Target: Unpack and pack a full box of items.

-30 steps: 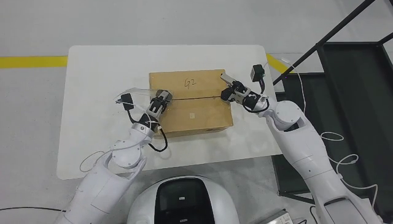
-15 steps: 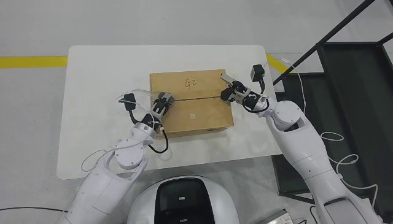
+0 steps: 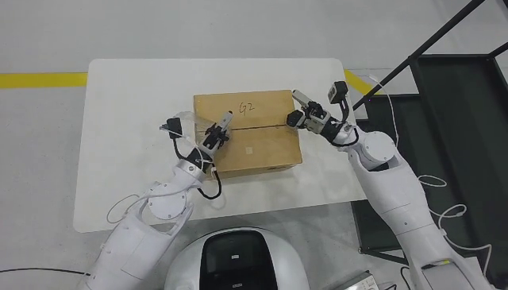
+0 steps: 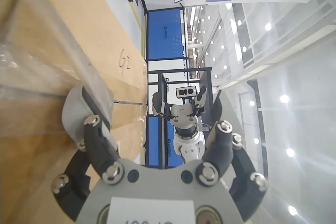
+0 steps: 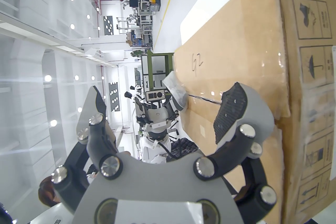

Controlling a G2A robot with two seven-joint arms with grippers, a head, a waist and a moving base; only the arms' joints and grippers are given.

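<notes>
Closed box (image 3: 248, 143) sat central on worktop (image 3: 127, 131). Left jaws gaped empty at its 9 o'clock side; right jaws likewise at 3 o'clock.

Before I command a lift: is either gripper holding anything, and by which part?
Nothing is held. The left gripper and right gripper are both open at opposite ends of the seam atop the cardboard box.

- We find the box (image 3: 246, 131) on the middle of the table (image 3: 127, 131).
- Our left gripper (image 3: 220, 126) sits over the box's left end, at the flap seam.
- Our right gripper (image 3: 296, 107) sits at the seam's right end, opposite the left one.
</notes>
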